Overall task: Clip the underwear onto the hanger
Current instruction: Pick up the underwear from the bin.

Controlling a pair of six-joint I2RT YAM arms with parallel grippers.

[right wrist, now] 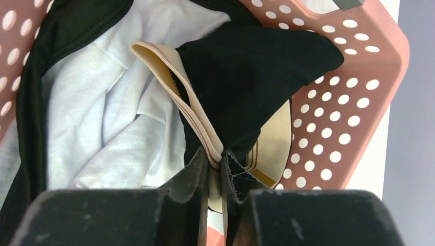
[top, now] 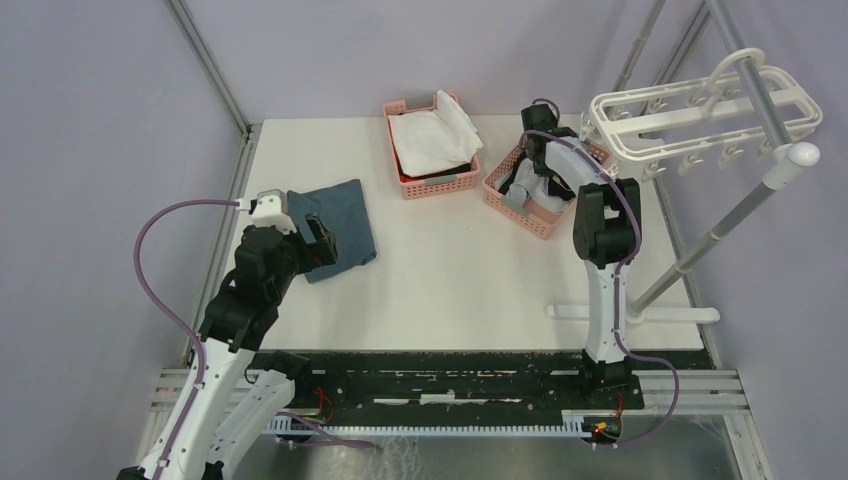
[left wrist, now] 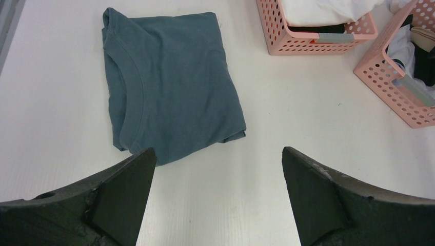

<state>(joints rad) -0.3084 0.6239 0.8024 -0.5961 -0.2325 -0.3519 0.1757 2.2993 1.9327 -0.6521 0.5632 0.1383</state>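
**Pick step: right claw pinches the underwear in the basket**

The right gripper (right wrist: pixel 215 159) is down in the pink basket (right wrist: pixel 354 87) at the far right of the table (top: pixel 450 290). Its jaws are pressed nearly together on the tan waistband (right wrist: pixel 202 130) of the underwear (right wrist: pixel 251 72). In the right wrist view the band is caught between the fingertips and the black fabric bunches up beyond them. The underwear sits inside the basket on top of pale cloth (right wrist: pixel 102 128), not yet lifted clear.

The left gripper (left wrist: pixel 218 154) hangs over bare table with its jaws spread wide and nothing in them. The folded blue-grey cloth (left wrist: pixel 169 87) lies just ahead of it, untouched. A second pink basket (top: pixel 437 184) holds a white garment (top: pixel 435 135) and is not part of the task.

The hanger (top: pixel 700 120) hangs on its stand to the right of the baskets, above the table edge, and nothing can be seen on its clips (top: pixel 690 165).

Judged step: grasp and pick, early in the task.

The next move probably calls for:
- a straight lift, so the briefs come free of the pale cloth without dragging it along;
- carrying the waistband up to a rail clip;
- likely the left arm coming across to press a clip open or hold the other end of the band.

The grip is on a thin edge, so it may slip.
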